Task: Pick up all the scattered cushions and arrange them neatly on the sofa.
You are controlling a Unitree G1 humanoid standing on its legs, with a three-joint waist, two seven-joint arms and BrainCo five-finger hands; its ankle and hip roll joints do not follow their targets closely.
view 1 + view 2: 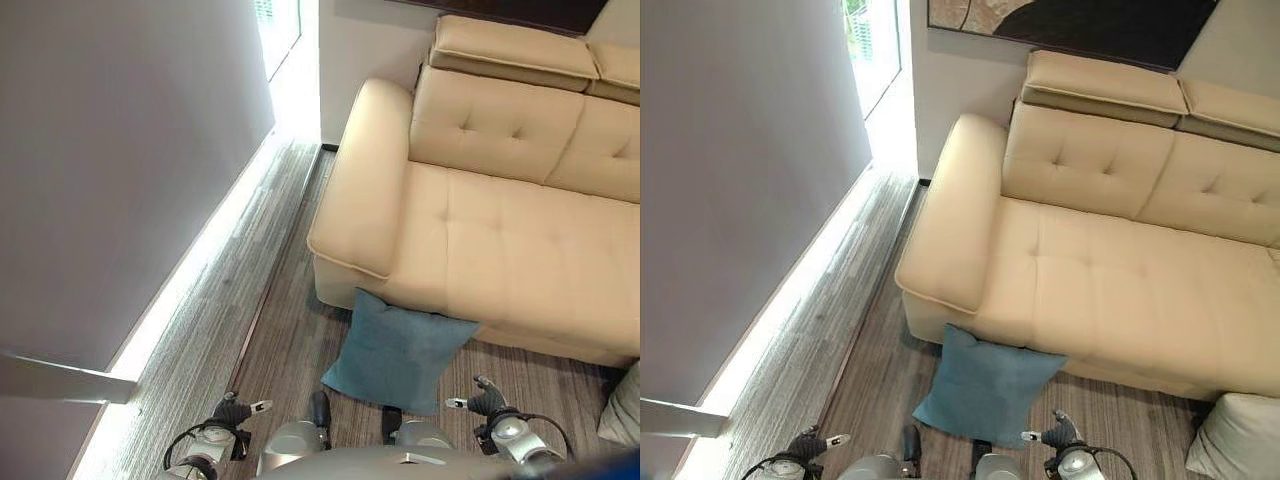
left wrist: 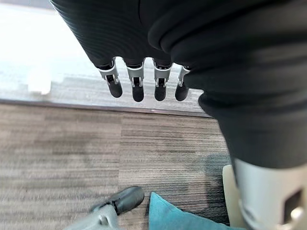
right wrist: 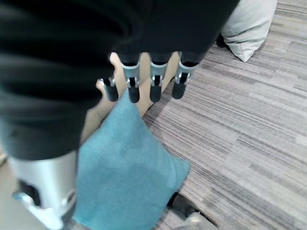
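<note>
I have both arms hanging low at my sides. The left hand [image 2: 139,84] points down at the floor [image 1: 290,320], its fingers [image 2: 137,88] straight and side by side, released and carrying nothing; under it I see grey striped carpet and the bright strip along the wall [image 1: 120,180]. The right hand [image 3: 148,81] hangs the same way, fingers [image 3: 154,88] straight and loose, nothing in it, and it hovers just right of the blue cushion [image 1: 398,352] without touching it.

From the head camera I see that blue cushion on the floor, propped tilted against the front edge of the sofa [image 1: 500,230], just below the sofa's left armrest [image 1: 360,180]. Its upper edge touches the sofa base and its lower corner rests on the carpet between my two arms. One corner of it also shows in the left wrist view, near the floor's edge of that picture.

A second cushion, the light grey cushion [image 1: 1238,440], lies on the floor beside the right end of the sofa's front edge, well apart from the blue one. My right wrist camera catches it too, standing tilted on the carpet past the fingertips.

The sofa is cream, with tufted back cushions and raised headrests [image 1: 1105,85], and its seat carries nothing. A dark framed picture [image 1: 1090,25] hangs on the wall behind it, and a window [image 1: 872,40] sits at the corner past the armrest.
</note>
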